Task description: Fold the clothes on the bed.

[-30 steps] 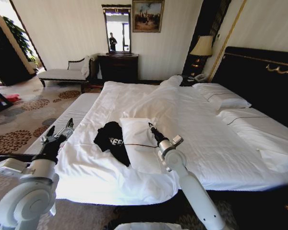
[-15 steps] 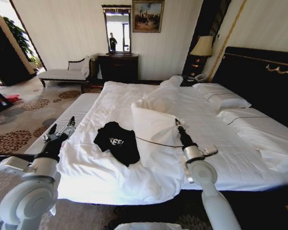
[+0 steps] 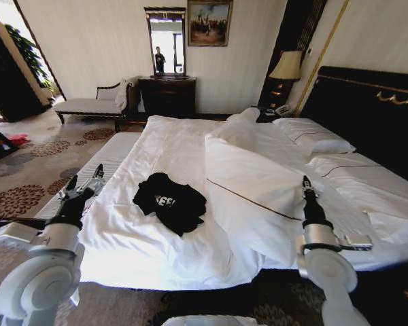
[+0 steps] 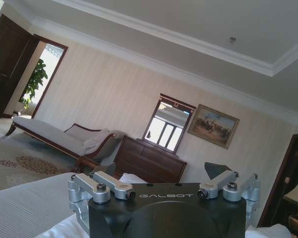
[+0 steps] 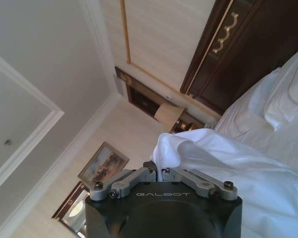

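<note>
The clothes are one crumpled black T-shirt (image 3: 170, 202) with white lettering, lying on the white sheet of the bed (image 3: 156, 142) near its foot. My right gripper (image 3: 306, 182) is to the right of the T-shirt and is shut on a corner of the white duvet (image 3: 251, 183), which it holds lifted. In the right wrist view that gripper (image 5: 161, 171) pinches the white cloth (image 5: 198, 148). My left gripper (image 3: 85, 181) stands open at the bed's left edge, apart from the T-shirt. In the left wrist view its fingers (image 4: 111, 184) are spread with nothing between them.
A pale striped bench (image 3: 88, 170) runs along the bed's left side. Pillows (image 3: 316, 139) lie before the dark headboard (image 3: 374, 109). A chaise (image 3: 92, 105), a dark dresser (image 3: 166, 95) and a lamp (image 3: 287, 66) stand by the far wall. Patterned carpet (image 3: 27, 170) lies on the left.
My right gripper has swung to the right with the duvet corner in it, pulling the fold off the T-shirt's right side. The left arm has not moved.
</note>
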Controlling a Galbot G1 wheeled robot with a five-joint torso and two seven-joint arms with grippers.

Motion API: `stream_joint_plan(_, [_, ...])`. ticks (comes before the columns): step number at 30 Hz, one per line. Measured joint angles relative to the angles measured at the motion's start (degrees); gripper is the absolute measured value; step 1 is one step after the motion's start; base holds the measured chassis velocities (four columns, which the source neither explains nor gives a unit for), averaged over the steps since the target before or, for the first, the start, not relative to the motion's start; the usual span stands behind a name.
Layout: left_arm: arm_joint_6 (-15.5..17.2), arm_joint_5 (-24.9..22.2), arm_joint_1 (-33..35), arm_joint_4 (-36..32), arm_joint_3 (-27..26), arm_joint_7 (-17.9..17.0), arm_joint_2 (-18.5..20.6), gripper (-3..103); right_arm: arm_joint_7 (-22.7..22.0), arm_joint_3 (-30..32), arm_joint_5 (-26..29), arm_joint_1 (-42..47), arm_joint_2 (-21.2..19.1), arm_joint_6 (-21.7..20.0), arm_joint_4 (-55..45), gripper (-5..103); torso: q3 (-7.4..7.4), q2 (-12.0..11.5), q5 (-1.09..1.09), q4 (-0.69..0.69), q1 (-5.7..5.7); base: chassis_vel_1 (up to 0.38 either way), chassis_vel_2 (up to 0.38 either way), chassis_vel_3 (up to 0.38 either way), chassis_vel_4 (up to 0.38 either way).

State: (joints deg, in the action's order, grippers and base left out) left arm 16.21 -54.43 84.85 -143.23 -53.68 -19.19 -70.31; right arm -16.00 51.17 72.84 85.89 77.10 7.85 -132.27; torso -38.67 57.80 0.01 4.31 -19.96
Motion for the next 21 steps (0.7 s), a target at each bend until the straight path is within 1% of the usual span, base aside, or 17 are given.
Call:
stream_joint_plan(2, [-0.1, 0.0, 0.0, 0.0, -0.1, 0.0, -0.4, 100, -0.5, 2.7, 0.6, 1.1, 0.3, 0.6, -0.4, 0, 0.0, 0.0, 0.0, -0.01, 0.0, 0.0, 0.0, 0.0, 0.0])
stream_joint_plan(3, [-0.1, 0.0, 0.0, 0.0, -0.1, 0.0, -0.4, 100, -0.5, 2.7, 0.6, 1.1, 0.3, 0.6, -0.4, 0, 0.0, 0.0, 0.0, -0.01, 0.0, 0.0, 0.0, 0.0, 0.0])
stream_joint_plan(4, [-0.1, 0.1, -0.1, 0.0, -0.2, 0.0, -0.7, 100, -1.2, 5.4, 1.4, 2.2, 0.6, 1.2, -0.6, 0, 0.0, 0.0, 0.0, 0.0, 0.0, 0.0, 0.0, 0.0, 0.0])
stream_joint_plan(8, [-0.3, 1.0, -0.4, 0.0, 0.2, 0.0, -1.4, 100, -2.7, 11.9, 3.4, 6.1, 1.5, 2.8, -0.5, 0, 0.0, 0.0, 0.0, 0.0, 0.0, 0.0, 0.0, 0.0, 0.0])
stream_joint_plan(9, [-0.3, 1.0, -0.4, 0.0, 0.2, 0.0, -1.4, 100, -2.7, 11.9, 3.4, 6.1, 1.5, 2.8, -0.5, 0, 0.0, 0.0, 0.0, 0.0, 0.0, 0.0, 0.0, 0.0, 0.0])
stream_joint_plan(11, [-0.3, 1.4, -0.8, 0.0, 0.8, 0.0, -1.5, 100, -3.5, 14.6, 4.1, 8.3, 1.6, 3.7, 0.3, 0, 0.0, 0.0, 0.0, 0.02, 0.0, 0.0, 0.0, 0.0, 0.0])
stream_joint_plan(14, [-0.3, 2.4, -1.4, 0.0, 1.9, 0.2, -1.8, 100, -6.6, 18.6, 5.0, 10.2, 1.5, 4.7, 2.0, 0, 0.0, 0.0, 0.0, 0.02, 0.01, 0.0, 0.0, 0.0, 0.0])
stream_joint_plan(15, [-0.3, 2.4, -1.4, 0.0, 1.9, 0.2, -1.8, 100, -6.6, 18.6, 5.0, 10.2, 1.5, 4.7, 2.0, 0, 0.0, 0.0, 0.0, 0.02, 0.01, 0.0, 0.0, 0.0, 0.0])
stream_joint_plan(18, [-0.3, 2.5, -1.6, 0.1, 2.2, 0.2, -1.7, 100, -9.4, 21.5, 5.4, 11.3, 1.4, 4.9, 2.6, 0, 0.0, 0.0, 0.0, 0.01, 0.0, 0.0, 0.0, 0.0, 0.0])
stream_joint_plan(19, [-0.3, 2.5, -1.6, 0.1, 2.2, 0.2, -1.7, 100, -9.4, 21.5, 5.4, 11.3, 1.4, 4.9, 2.6, 0, 0.0, 0.0, 0.0, 0.01, 0.0, 0.0, 0.0, 0.0, 0.0])
stream_joint_plan(21, [-0.4, 2.4, -1.8, 0.3, 2.1, 0.3, -1.2, 100, -11.0, 22.5, 5.3, 11.8, 1.5, 4.9, 2.6, 0, 0.0, 0.0, -0.01, 0.01, 0.0, 0.0, 0.0, 0.0, 0.0])
